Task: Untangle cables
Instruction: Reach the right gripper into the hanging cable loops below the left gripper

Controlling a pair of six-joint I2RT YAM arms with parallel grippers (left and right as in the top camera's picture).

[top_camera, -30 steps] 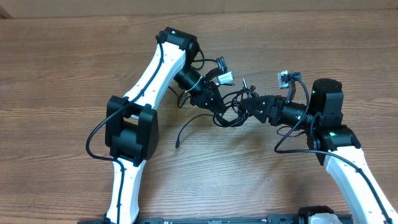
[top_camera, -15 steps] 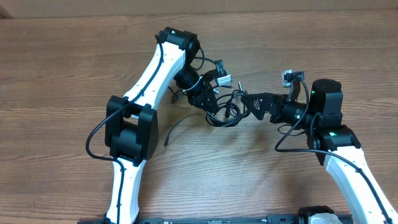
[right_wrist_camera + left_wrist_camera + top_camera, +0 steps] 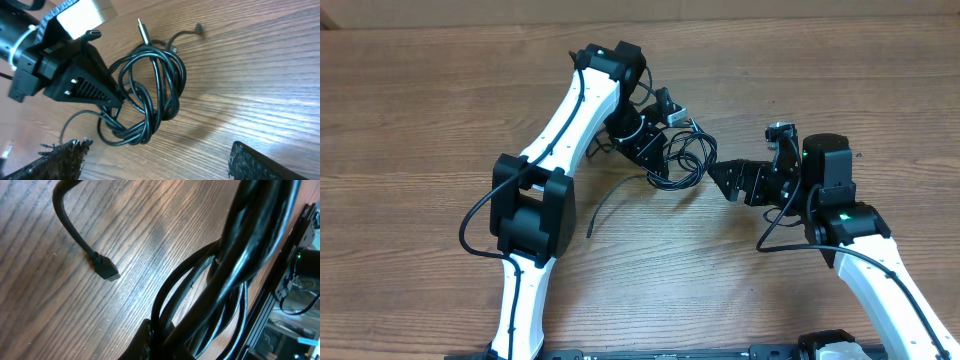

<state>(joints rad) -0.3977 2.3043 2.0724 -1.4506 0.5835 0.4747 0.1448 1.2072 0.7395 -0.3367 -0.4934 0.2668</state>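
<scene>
Bare wood-grain surface [image 3: 440, 100] runs under everything, and the cables [image 3: 150, 95] sit near its middle as one looped black bundle, between the two wrists. The left jaws, at the end of the left arm [image 3: 575, 110], are clenched on one edge of that bundle. The loops hang above the surface. The right jaws, on the right arm [image 3: 880, 265], stand wide apart and empty, just beside the bundle and facing it. One strand trails away towards the left arm's elbow, ending in a dark plug [image 3: 106, 270] that hangs above the wood. Another ends in a silver plug tip [image 3: 143, 31] that sticks out at the far side of the coil. The step in hand looks like choosing a strand for the right jaws, and a free end is the better pick — the silver tip is exposed and apart from its neighbours. Close on that single strand near its end, not on the crossing where several overlap. Draw it slowly away from the left jaws, feeding the end back through the loop — a straight tug would likely tighten the knot.
</scene>
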